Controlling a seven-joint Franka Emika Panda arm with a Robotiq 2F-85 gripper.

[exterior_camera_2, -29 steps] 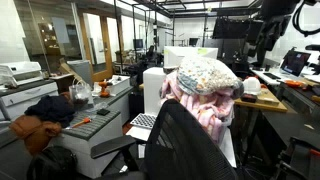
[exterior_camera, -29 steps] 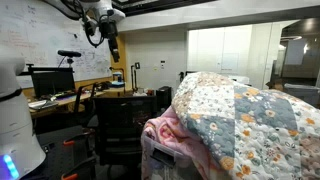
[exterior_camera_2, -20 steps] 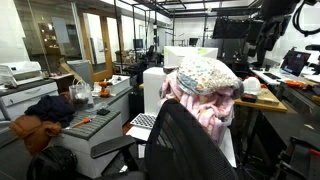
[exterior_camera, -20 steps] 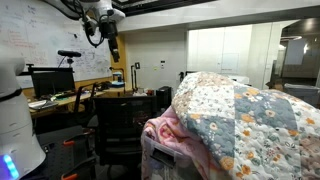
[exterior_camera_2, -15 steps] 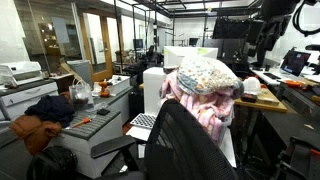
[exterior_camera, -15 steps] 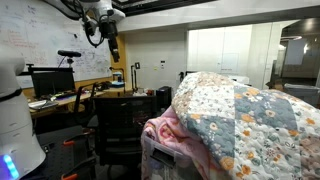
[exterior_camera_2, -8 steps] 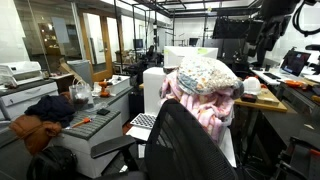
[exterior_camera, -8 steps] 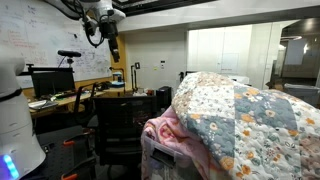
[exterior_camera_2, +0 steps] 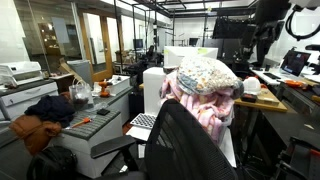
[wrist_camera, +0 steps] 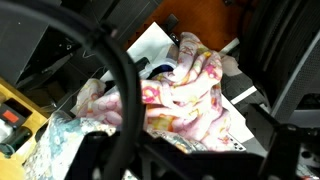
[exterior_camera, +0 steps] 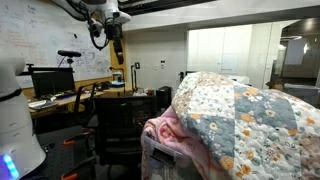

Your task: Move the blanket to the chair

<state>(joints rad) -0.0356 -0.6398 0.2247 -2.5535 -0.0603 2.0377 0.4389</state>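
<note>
The blanket [exterior_camera: 245, 120], quilted in grey-blue and cream floral squares, lies draped over a tall mound. Its crest sits on the chair's side, and its length runs off toward the far edge of an exterior view, away from the chair [exterior_camera: 120, 125]. Seen end-on in an exterior view, the blanket [exterior_camera_2: 205, 72] forms a rounded cap on top of the heap. The black chair stands just beside the mound, its tall backrest rising to about the height of the mound's lower slope. A pink fleece [exterior_camera: 165, 130] spills out from under the quilt on that same side, between quilt and chair. In the wrist view this pink fleece [wrist_camera: 190, 85] fills the middle, while only a patch of the blanket [wrist_camera: 60, 140] shows at the lower corner. From this I judge that the wrist is pointed more at the fleece than at the quilt. The arm [exterior_camera: 95, 15] reaches in near the ceiling, and its jaws hang high above the chair, well apart from everything. So the blanket lies below them and off to the side, across the chair from the arm's base. Nothing hangs from the jaws, so they appear to carry nothing. They stand fully open, though they are small in the exterior views and only a dark blur in the wrist view. The nearest edge of the quilt to reach would be its crest on the chair side.
</note>
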